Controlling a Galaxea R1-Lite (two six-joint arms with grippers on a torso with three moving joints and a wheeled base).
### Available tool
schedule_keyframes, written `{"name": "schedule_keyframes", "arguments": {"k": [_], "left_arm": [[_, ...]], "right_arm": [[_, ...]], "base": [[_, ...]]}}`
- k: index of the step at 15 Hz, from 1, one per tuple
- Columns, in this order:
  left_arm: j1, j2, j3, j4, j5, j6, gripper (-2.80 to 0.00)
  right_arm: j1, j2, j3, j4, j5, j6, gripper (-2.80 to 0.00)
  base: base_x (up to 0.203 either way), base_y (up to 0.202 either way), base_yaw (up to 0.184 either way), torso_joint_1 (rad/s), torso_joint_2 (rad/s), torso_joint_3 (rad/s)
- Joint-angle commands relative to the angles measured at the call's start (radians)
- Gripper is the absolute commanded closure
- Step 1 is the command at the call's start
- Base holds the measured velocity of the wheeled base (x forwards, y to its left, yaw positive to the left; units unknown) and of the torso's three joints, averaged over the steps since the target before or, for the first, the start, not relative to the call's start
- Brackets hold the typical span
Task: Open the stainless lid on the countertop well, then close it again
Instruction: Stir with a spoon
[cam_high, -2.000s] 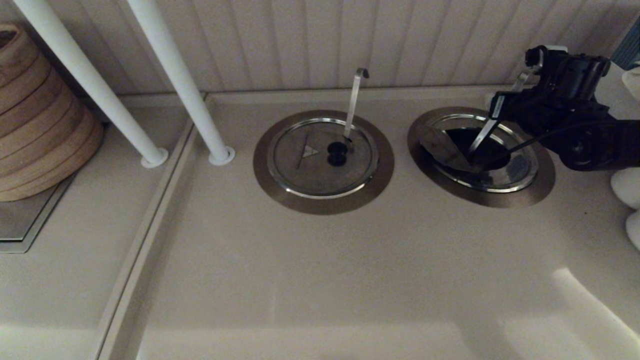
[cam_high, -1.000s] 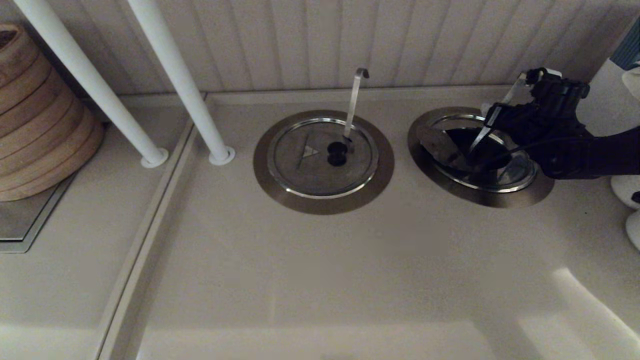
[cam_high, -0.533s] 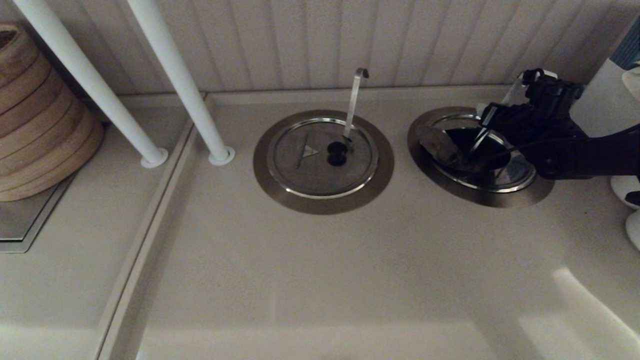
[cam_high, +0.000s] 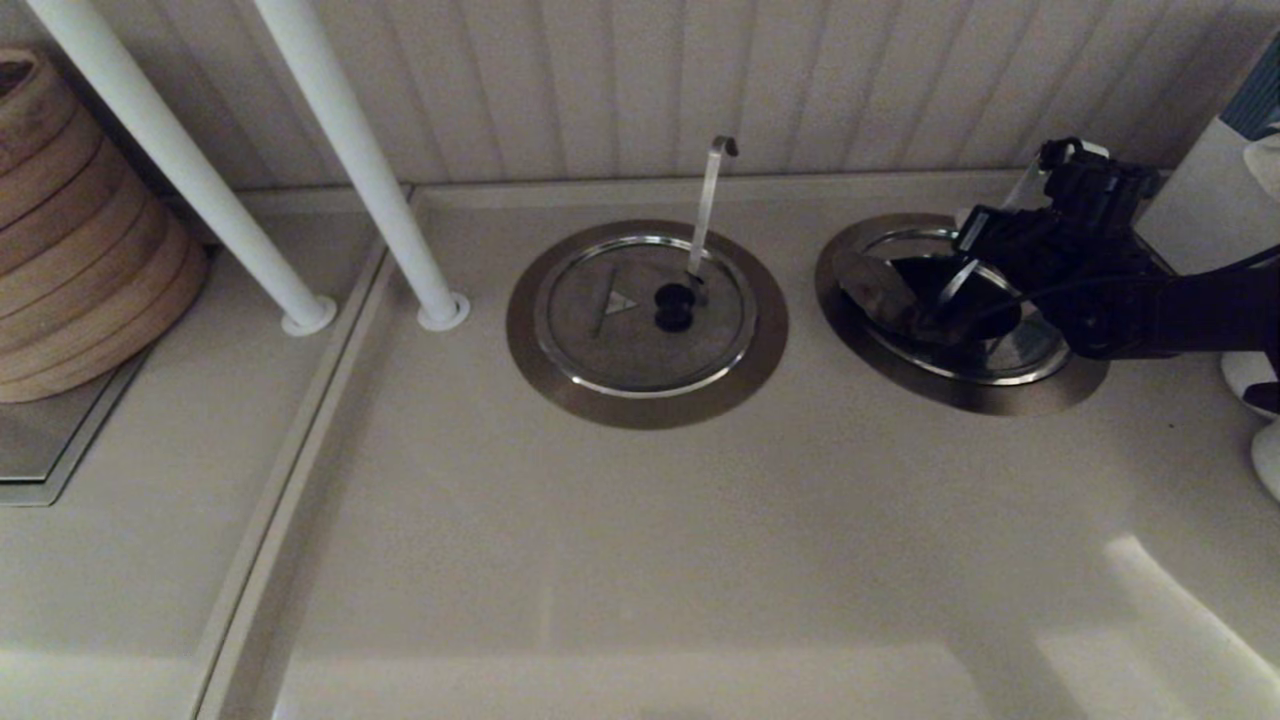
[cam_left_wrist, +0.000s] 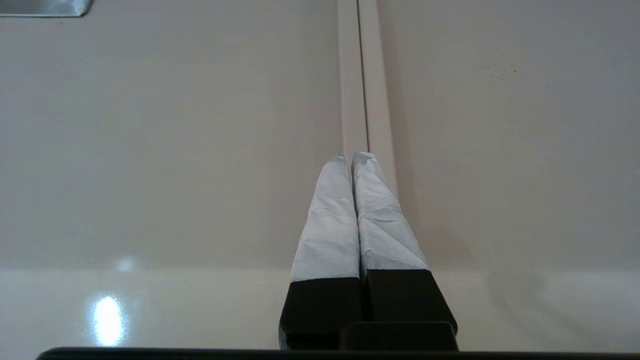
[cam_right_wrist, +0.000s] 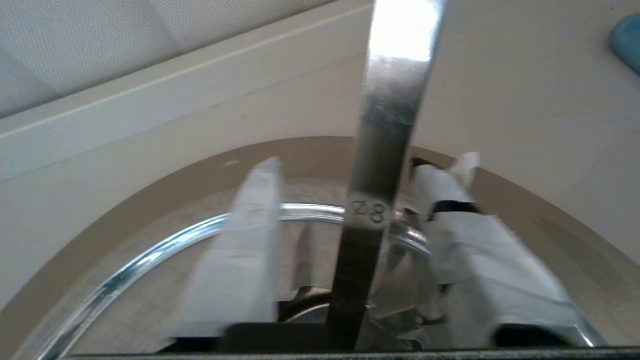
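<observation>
The countertop well (cam_high: 1000, 396) with its wide brushed-steel ring sits at the right of the head view. Its stainless lid (cam_high: 878, 288) is partly folded: the left half is tilted up over the dark opening and the right half (cam_high: 1035, 346) lies flat. A straight ladle handle (cam_high: 962, 272) leans out of the opening. My right gripper (cam_high: 985, 235) hovers over the well's back rim. In the right wrist view, the right gripper (cam_right_wrist: 367, 162) is open, its fingers either side of the ladle handle (cam_right_wrist: 385, 150) without touching it. The knob is hidden. My left gripper (cam_left_wrist: 354, 157) is shut over bare counter.
A second well with a closed lid (cam_high: 620, 330) and a hook-tipped ladle handle (cam_high: 710, 200) lies left of the task well. Two white poles (cam_high: 350, 160) and stacked bamboo steamers (cam_high: 70, 250) stand at the left. White objects (cam_high: 1255, 380) sit at the right edge.
My right gripper has dropped and shifted left over the well's back rim. The raised half of the lid stands as it did two seconds ago.
</observation>
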Motion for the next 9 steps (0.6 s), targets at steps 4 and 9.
{"name": "schedule_keyframes", "arguments": {"k": [4,9], "left_arm": [[0.000,0.000,0.000,0.000,0.001,0.000,0.00],[0.000,0.000,0.000,-0.001,0.001,0.000,0.00]], "right_arm": [[0.001,-0.006,0.003,-0.031,-0.005,-0.001,0.00],[0.005,-0.048,0.028,-0.031,-0.005,-0.001,0.00]], "base": [[0.000,0.000,0.000,0.000,0.00,0.000],[0.000,0.000,0.000,0.000,0.00,0.000]]}}
